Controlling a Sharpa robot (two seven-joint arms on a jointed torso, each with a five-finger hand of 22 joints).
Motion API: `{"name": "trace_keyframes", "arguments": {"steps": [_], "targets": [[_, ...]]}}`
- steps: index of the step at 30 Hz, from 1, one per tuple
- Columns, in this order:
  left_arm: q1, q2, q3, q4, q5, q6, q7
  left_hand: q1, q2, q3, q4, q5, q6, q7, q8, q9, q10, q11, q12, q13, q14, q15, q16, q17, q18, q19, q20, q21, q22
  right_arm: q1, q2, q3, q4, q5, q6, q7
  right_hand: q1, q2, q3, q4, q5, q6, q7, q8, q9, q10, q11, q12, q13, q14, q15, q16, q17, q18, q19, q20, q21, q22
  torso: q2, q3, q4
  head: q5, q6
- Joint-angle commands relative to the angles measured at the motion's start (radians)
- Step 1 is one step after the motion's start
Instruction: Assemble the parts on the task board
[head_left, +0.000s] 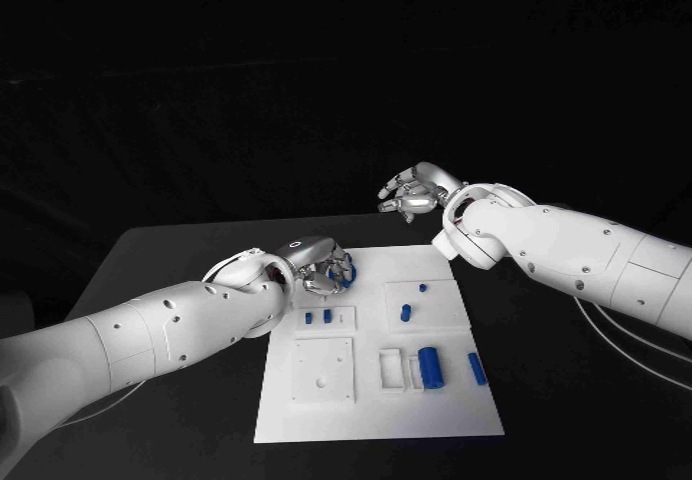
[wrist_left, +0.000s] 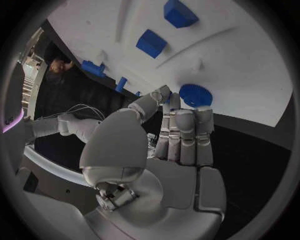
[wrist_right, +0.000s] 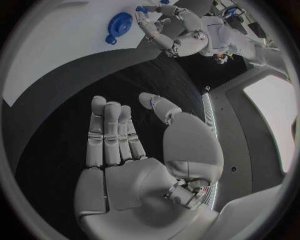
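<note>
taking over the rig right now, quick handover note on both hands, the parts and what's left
Left hand: over the far left corner of the task board, fingers holding a small blue piece near a round blue part.
Right hand: open, raised beyond the board's far edge, holding nothing.
Parts: two small blue pieces mid-left, a blue peg on the upper right plate, a blue cylinder and a blue bar lower right.
Done: cannot tell which are seated. Left: most of the assembly, it seems.

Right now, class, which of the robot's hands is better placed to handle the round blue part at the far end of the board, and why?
The left. The left hand hovers with a small blue piece in its fingertips, near the round blue part on the task board. The right hand is raised beyond the board's far edge, open and holding nothing.
</note>
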Motion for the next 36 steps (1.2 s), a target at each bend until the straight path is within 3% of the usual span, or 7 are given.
{"name": "trace_keyframes", "arguments": {"steps": [1, 6, 16, 27, 36], "targets": [[-0.001, -0.022, 0.009, 0.028, 0.082, -0.006, 0.031, 0.004, 0.007, 0.005, 0.0, 0.008, 0.014, 0.004, 0.0, 0.002, 0.009, 0.0, -0.008, 0.002, 0.008, 0.0, 0.005, -0.002, 0.05, 0.007, -0.035, 0.003, 0.001, 0.0, -0.001, 0.0, 0.001, 0.001, 0.007, 0.009, -0.008, 0.001, -0.004, -0.001, 0.006, -0.002, 0.009, -0.003, -0.001, -0.008, 0.001, 0.003, -0.001, -0.004, 0.0, 0.0, -0.001, 0.015, -0.004, 0.003, -0.005, 0.02, -0.001, 0.0004, 0.0001, 0.003, 0.001], [0.0, -0.065, 0.023, 0.07, 0.084, 0.042, 0.012, 0.004, 0.006, 0.005, 0.0, 0.01, 0.015, 0.003, 0.0, 0.002, 0.011, 0.0, -0.009, 0.003, 0.009, -0.001, 0.006, -0.002, 0.05, 0.008, -0.035, 0.003, 0.002, 0.0, -0.005, 0.0, 0.001, 0.001, 0.007, 0.008, -0.008, 0.001, -0.004, -0.001, 0.006, -0.002, 0.009, -0.003, -0.001, -0.008, 0.001, 0.004, -0.001, -0.004, 0.0, 0.0, -0.001, 0.015, -0.004, 0.003, -0.005, 0.02, -0.001, 0.0017, 0.0007, 0.004, 0.002], [0.0, -0.118, 0.024, 0.094, 0.079, 0.108, -0.015, 0.005, 0.006, 0.006, 0.0, 0.012, 0.017, 0.003, -0.001, 0.003, 0.014, -0.001, -0.011, 0.004, 0.01, -0.001, 0.007, -0.002, 0.05, 0.008, -0.036, 0.004, 0.002, 0.0, -0.011, 0.0, 0.004, 0.001, 0.008, 0.007, -0.007, 0.001, -0.005, -0.002, 0.007, -0.002, 0.009, -0.003, -0.001, -0.008, 0.001, 0.004, -0.002, -0.005, 0.0, 0.0, -0.001, 0.015, -0.004, 0.003, -0.005, 0.02, -0.001, 0.0006, 0.0059, 0.004, 0.001], [-0.002, -0.124, 0.023, 0.075, 0.066, 0.121, -0.024, 0.006, 0.007, 0.006, 0.0, 0.012, 0.017, 0.002, -0.002, 0.003, 0.015, -0.001, -0.012, 0.005, 0.011, -0.002, 0.008, -0.002, 0.049, 0.009, -0.036, 0.004, 0.002, 0.0, -0.011, 0.0, 0.005, 0.001, 0.009, 0.007, -0.007, 0.001, -0.005, -0.003, 0.007, -0.002, 0.009, -0.003, -0.001, -0.009, 0.001, 0.004, -0.003, -0.005, 0.0, 0.0, -0.001, 0.015, -0.004, 0.003, -0.005, 0.02, 0.0, 0.0006, 0.0039, 0.011, 0.001], [-0.012, -0.115, 0.023, 0.056, 0.039, 0.125, -0.029, 0.006, 0.007, 0.006, 0.0, 0.011, 0.019, 0.002, -0.002, 0.004, 0.017, -0.001, -0.014, 0.006, 0.012, -0.002, 0.009, -0.002, 0.05, 0.01, -0.037, 0.005, 0.002, 0.0, -0.011, 0.0, 0.005, 0.001, 0.008, 0.007, -0.007, 0.001, -0.005, -0.003, 0.007, -0.002, 0.009, -0.003, -0.001, -0.009, 0.001, 0.005, -0.003, -0.005, 0.0, 0.001, -0.002, 0.015, -0.004, 0.003, -0.005, 0.02, 0.0, 0.0006, 0.0028, 0.011, 0.0]]}}
